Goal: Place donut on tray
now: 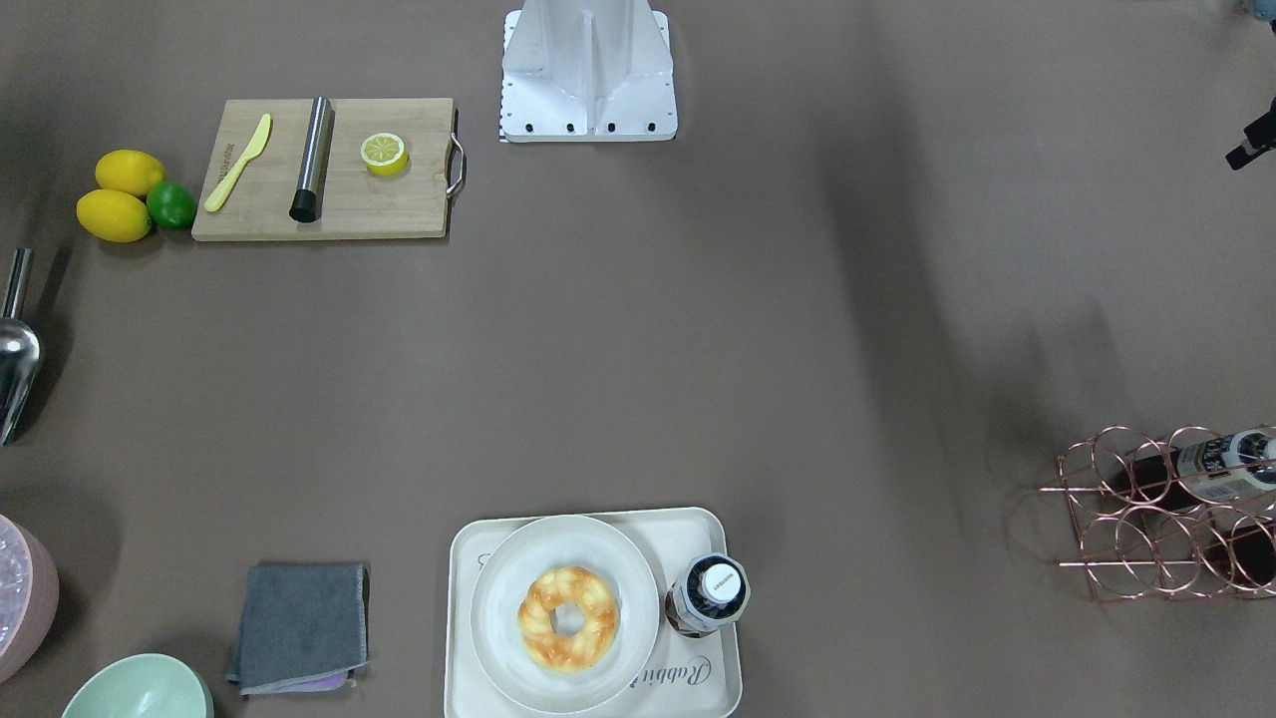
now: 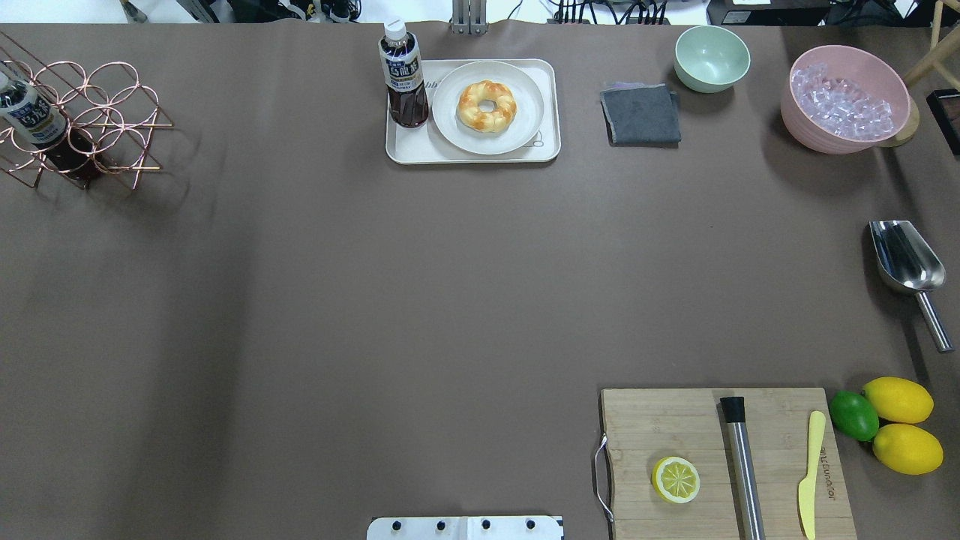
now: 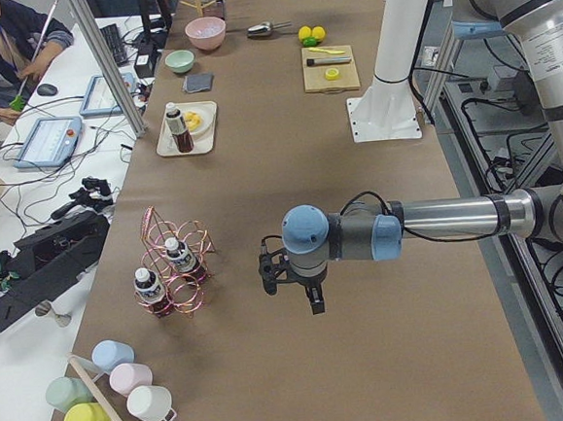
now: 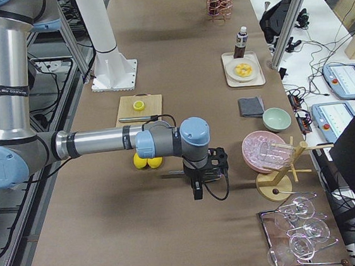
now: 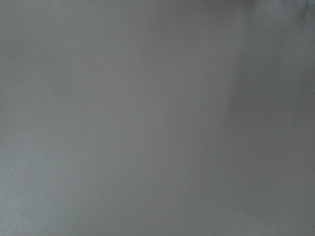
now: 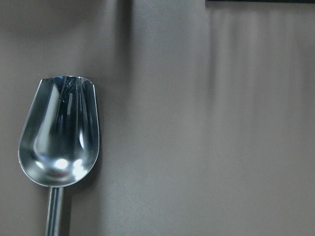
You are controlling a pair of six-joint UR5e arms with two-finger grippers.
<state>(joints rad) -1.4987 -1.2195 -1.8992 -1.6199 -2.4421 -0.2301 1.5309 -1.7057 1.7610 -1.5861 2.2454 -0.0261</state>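
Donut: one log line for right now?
donut: on plate | plate: on tray, beside bottle | left gripper, right gripper: away from tray

donut [image 2: 469,105] 1 | tray [image 2: 409,146] 1 | whole lemons [image 2: 898,400] 2 | bowls [image 2: 712,60] 2

We record the left arm [image 3: 448,219] and right arm [image 4: 96,142] as silver tubes with grey joint housings and light-blue round caps. The left gripper [image 3: 293,292] and right gripper [image 4: 202,190] are black, and a thin black cable [image 3: 363,196] arcs over each wrist. The white pedestal [image 1: 588,50] has a square base plate [image 1: 588,115] with four dark screws along one edge.
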